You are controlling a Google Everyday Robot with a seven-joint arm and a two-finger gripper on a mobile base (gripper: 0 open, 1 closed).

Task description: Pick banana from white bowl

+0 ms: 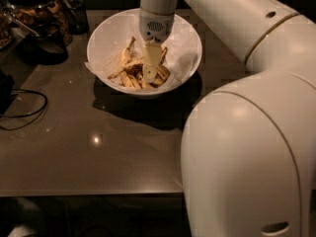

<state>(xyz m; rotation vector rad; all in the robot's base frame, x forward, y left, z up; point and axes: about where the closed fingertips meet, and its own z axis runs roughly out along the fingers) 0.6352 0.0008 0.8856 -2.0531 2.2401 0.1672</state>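
Camera view: a white bowl (104,43) is seen near the far edge of a dark table (98,152), and it is lined with crinkled white paper (185,63). The banana (132,79), yellow and heavily mottled with brown, is found lying low across the bottom of the bowl. A paler banana (126,56) is leaned just beside it, with its stem pointed up toward the far rim. The gripper (149,76) is lowered straight down into the middle of the bowl, and its tip is placed among the fruit, at or right against the mottled banana. Whether anything is gripped by the part-open gripper cannot be told, since its tip is seen edge-on and is merged with the fruit. Much of the right side is filled by the robot's white arm (247,147). Dark glass jars (37,11) are stood at the far left corner, and a black cable (27,110) is looped along the left edge of the table.
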